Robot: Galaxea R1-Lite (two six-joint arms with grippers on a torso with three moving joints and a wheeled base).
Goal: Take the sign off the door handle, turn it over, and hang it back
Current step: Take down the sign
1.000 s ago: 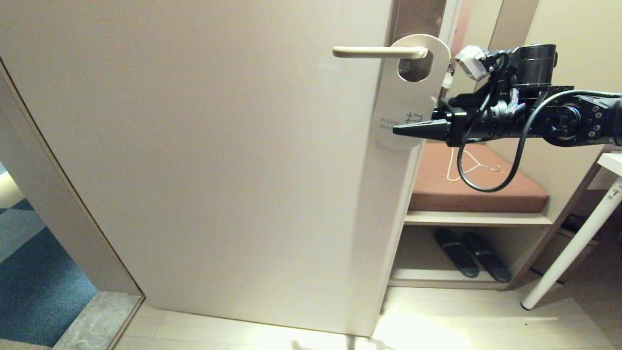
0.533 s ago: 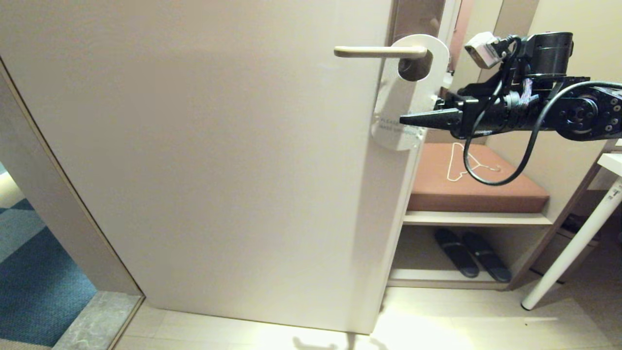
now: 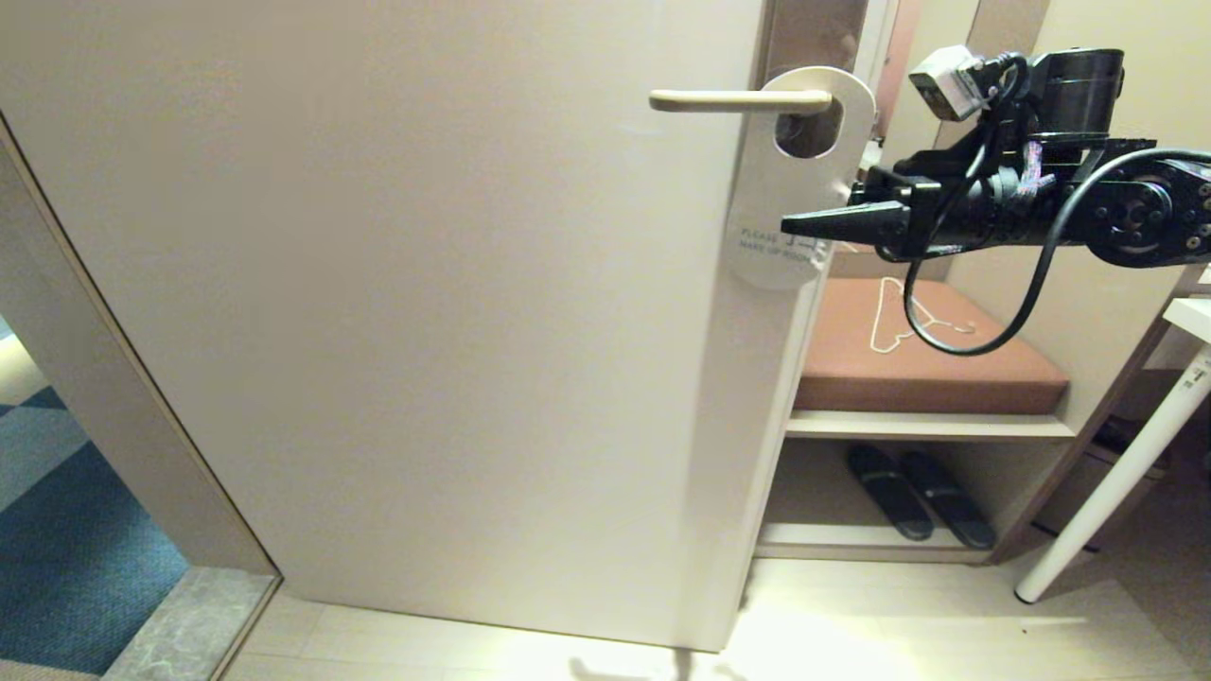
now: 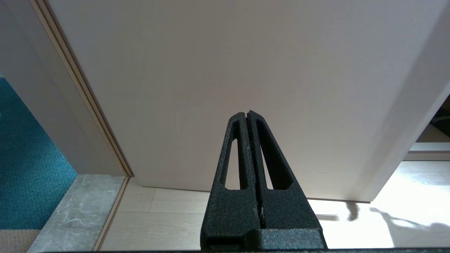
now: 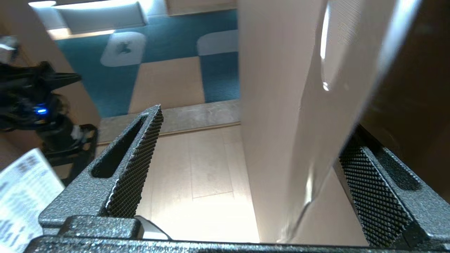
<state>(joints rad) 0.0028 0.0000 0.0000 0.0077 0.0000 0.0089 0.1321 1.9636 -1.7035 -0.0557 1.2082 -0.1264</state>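
hanging white face out from the handle [image 3: 738,99], oval hole over the lever: the sign [image 3: 790,189], "please make up room" printed near its lower end. reaching in level from the right, right gripper [image 3: 804,225] at the sign's lower half, tip of the near finger overlapping the printed part as seen from the head. jaws spread wide in the right wrist view, fingers [image 5: 135,158] far apart, nothing clamped; sign's lower edge [image 5: 309,116] standing between them, nearer the farther finger, clear of the near one; contact with the farther one not clear. beyond the tips, door [image 3: 397,312] and its edge. below the gripper, a brown bench [image 3: 922,369] with a white hanger [image 3: 894,322], slippers [image 3: 918,497] on the shelf under it. parked low facing the door's bottom: left gripper [image 4: 248,116], fingers pressed together, holding nothing.
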